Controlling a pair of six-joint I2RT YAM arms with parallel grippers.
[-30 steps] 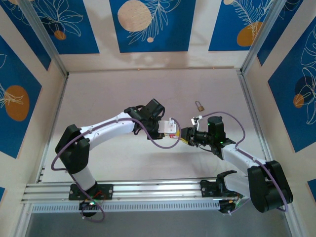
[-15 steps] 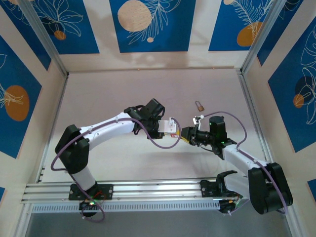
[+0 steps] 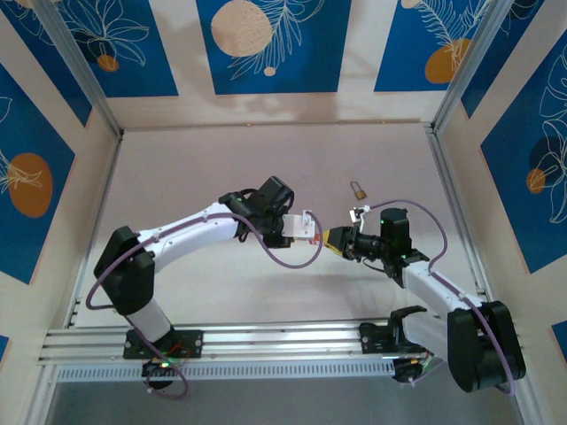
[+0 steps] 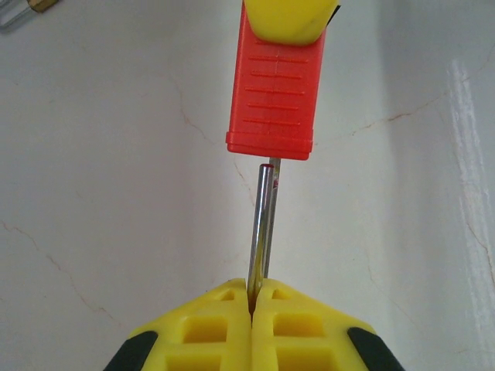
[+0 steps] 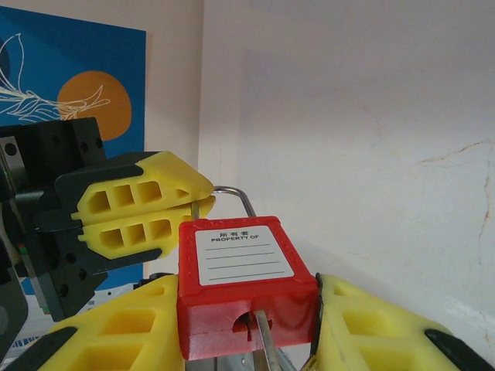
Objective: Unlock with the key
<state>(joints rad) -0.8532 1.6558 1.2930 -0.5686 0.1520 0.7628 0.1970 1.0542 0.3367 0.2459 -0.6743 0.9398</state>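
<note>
Top external view: the right arm had shifted slightly. The left gripper remained clamped on the shackle of the red padlock; the right gripper fingers held its body.

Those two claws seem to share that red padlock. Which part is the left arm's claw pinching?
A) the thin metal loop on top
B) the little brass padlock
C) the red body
A: the left gripper is shut on the thin metal shackle of the red padlock, while the right gripper clamps its red body.
</note>
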